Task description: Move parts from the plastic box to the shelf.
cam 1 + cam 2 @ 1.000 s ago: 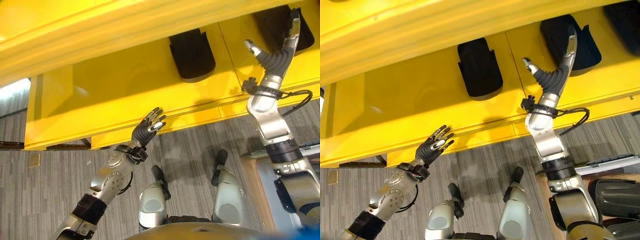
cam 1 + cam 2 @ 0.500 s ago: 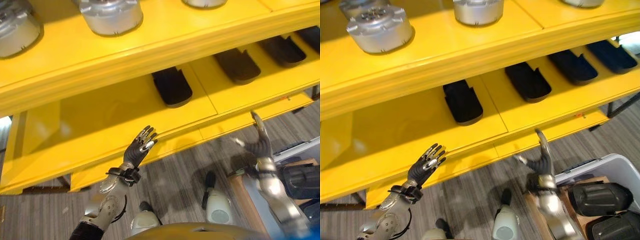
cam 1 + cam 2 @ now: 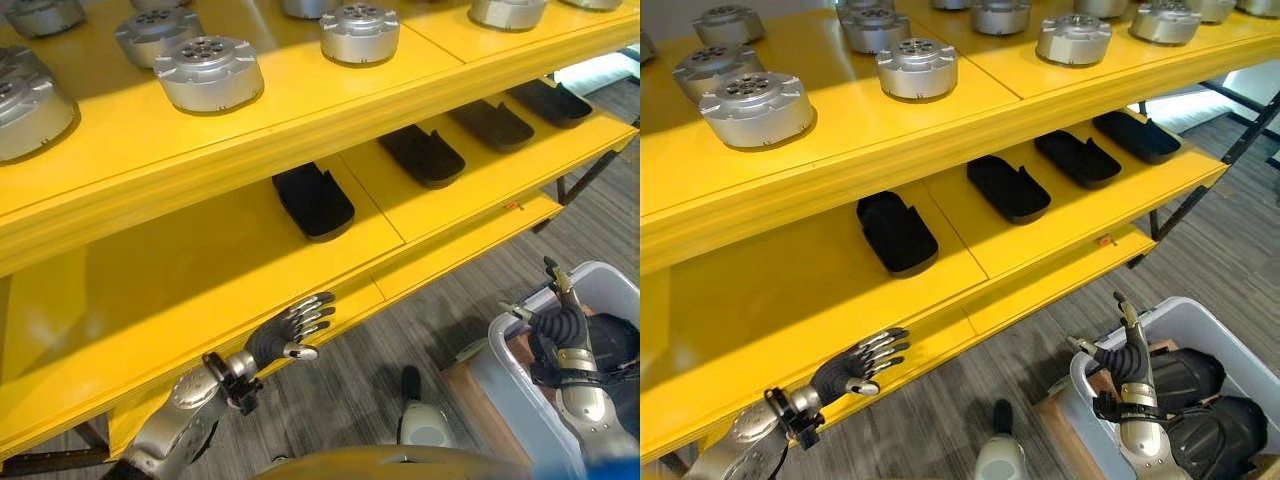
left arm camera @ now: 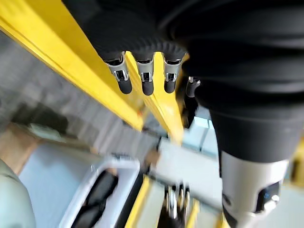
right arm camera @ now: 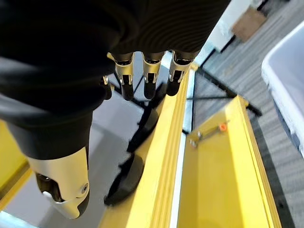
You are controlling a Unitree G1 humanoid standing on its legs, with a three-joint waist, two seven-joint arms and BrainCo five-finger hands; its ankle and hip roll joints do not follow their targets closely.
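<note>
Along the yellow shelf point(image 3: 970, 255), four black parts point(image 3: 897, 232) lie in a row on the middle level, each with its long side running front to back, spaced apart from one another. On the level above them stand round silver metal parts point(image 3: 757, 107), several in two loose rows. Down at the lower right sits the plastic box point(image 3: 1200, 318), pale and translucent, on the grey floor point(image 3: 1200, 250) beside a brown board point(image 3: 1065, 425); more black parts point(image 3: 1185, 375) lie inside it, at least two, one nearer the shelf and one behind it.

The right hand point(image 3: 1130, 352) is above the far rim of the box, fingers straight and pointing upward, thumb held out to the side, holding nothing. The right wrist view shows those fingers point(image 5: 145, 78) extended, with the shelf edge and black parts past them.

The left hand point(image 3: 855, 368) hangs just in front of the shelf's lowest front edge, fingers spread and relaxed, empty, pointing along the shelf to the right.
</note>
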